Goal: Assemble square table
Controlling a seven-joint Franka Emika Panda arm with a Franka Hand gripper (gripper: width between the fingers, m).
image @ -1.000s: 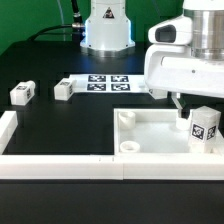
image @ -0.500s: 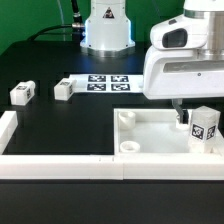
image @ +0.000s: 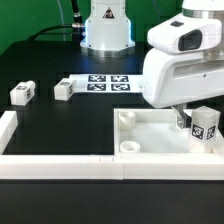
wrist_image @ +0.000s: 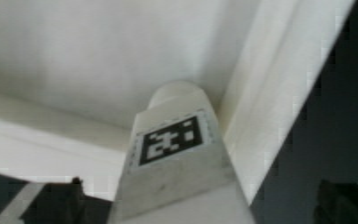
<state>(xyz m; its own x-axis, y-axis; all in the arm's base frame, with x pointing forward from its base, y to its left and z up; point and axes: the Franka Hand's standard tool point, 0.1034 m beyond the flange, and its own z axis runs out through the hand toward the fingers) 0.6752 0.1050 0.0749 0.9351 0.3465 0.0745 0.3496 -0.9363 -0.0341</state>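
**Open hand near a standing leg: a knock could tip it**

Nearest, the tabletop lay on the counter against the front wall. A leg stood upright in it, toward the exterior view's right; whether it was seated in a socket could not be told. The hand hung around the leg, jaws wide, gripping nothing. An off-centre close might have toppled the leg or dragged the tabletop. Farther back, two loose legs lay well apart.

The tabletop runs off the exterior view's right edge; the arm's housing hides most of the claw. The wrist view is blurred, its leg cut off.
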